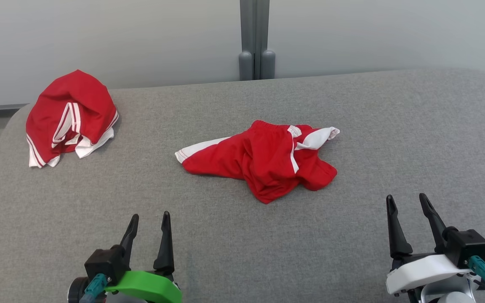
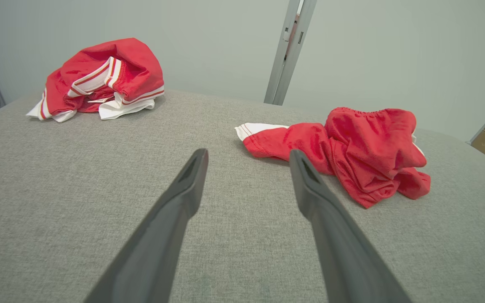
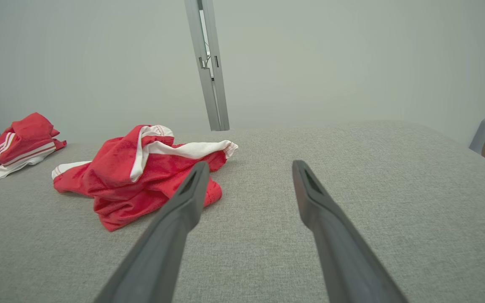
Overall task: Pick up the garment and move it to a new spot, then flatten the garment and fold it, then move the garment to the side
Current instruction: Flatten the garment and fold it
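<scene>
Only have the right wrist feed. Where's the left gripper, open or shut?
Observer: The left gripper sits at the near left of the table, jaws open, nothing between them.
Operator: Touching the shorts?
Observer: No. In the head view, bare cloth surface separates its fingertips from the crumpled red garment at the middle.
Operator: The second pile is cut off on my feed. Is it all on the table?
Observer: Yes. The other red garment lies wholly on the far left corner, close to the edge.
</scene>
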Available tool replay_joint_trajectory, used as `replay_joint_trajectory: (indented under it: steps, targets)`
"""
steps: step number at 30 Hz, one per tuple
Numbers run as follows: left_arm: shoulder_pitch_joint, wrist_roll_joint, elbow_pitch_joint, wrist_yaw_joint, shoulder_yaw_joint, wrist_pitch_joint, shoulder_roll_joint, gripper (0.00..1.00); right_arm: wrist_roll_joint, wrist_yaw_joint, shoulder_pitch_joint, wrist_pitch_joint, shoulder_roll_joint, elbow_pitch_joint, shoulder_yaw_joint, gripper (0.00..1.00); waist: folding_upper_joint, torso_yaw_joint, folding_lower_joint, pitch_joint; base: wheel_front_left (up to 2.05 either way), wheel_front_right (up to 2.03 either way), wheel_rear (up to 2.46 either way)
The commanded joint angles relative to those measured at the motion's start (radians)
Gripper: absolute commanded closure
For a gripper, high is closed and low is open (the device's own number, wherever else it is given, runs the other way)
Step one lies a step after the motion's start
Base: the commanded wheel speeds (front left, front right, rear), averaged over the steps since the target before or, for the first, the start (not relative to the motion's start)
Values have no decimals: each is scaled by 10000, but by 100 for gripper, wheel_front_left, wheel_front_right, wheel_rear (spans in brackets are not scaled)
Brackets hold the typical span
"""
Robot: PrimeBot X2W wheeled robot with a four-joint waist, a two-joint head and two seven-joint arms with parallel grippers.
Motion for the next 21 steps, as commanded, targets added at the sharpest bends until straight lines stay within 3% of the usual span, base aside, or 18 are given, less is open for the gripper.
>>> replay_joint_trajectory:
  steps: [1, 11, 21]
  targets:
    - [-98, 18, 4, 37, 39, -9, 3, 0, 50, -3, -55, -35, -19, 8, -40, 0, 0, 5, 0, 12, 0, 0, 0]
    - [-376, 159, -183, 10, -63, -9, 4, 0, 339, -3, -1388, -35, -20, 179, 630, 0, 0, 320, 0, 458, 0, 0, 0]
    - [-814, 22, -723, 91, -387, -9, 7, 0, 188, -3, -4679, 895, -23, 2761, 1501, 0, 0, 1302, 0, 1330, 0, 0, 0]
